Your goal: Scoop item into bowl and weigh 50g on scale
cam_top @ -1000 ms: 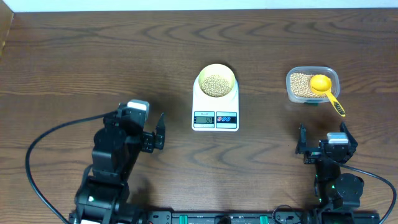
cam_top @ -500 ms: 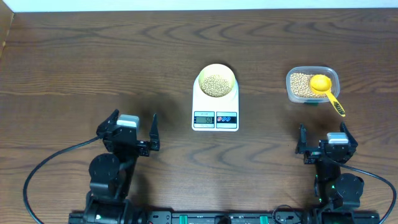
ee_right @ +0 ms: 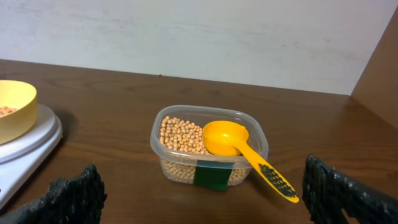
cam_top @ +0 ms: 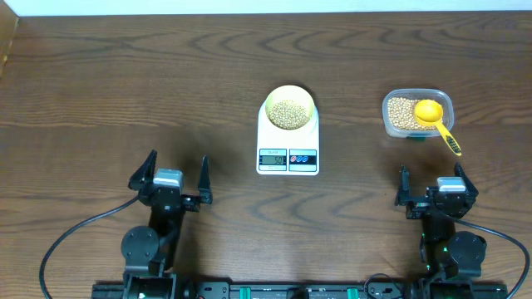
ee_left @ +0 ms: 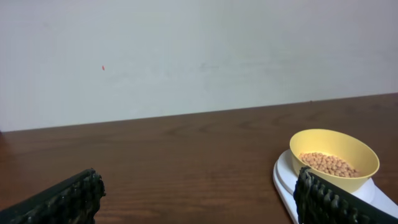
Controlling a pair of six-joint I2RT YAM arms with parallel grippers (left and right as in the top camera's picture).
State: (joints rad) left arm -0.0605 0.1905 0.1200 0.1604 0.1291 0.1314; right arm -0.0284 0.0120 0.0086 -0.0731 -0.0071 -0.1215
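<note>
The left arm point(cam_top: 143, 242) has just drawn back. A second ago it reached at a slant over the worktop point(cam_top: 100, 83) towards the centre. Now it sits folded low at the lower left of the overhead frame, squared up and pointing straight ahead. The left jaws stand wide apart and hold nothing. The right arm point(cam_top: 453, 249), at the lower right, has not moved in that time. The right jaws are likewise spread wide and empty.

Nothing on the worktop has shifted. The bowl point(cam_top: 311, 101) sits on the platform of the scale point(cam_top: 263, 143) at the upper centre, with a layer of beans point(cam_top: 288, 115) in its bottom. The tub point(cam_top: 446, 101) at the upper right holds the rest of the beans. The scoop point(cam_top: 428, 110) lies in it, cup among the beans and handle sticking out over the tub's lower right corner. Both arms are well apart from all of these.

The scale's display shows digits, but they are too small to read with certainty. With beans in the bowl, the scoop laid down and both arms parked with open jaws, the scooping looks finished. The left arm's retreat reads as a closing move rather than preparation for another scoop. Whether the target weight was actually met depends on that display, and these views do not settle it.
</note>
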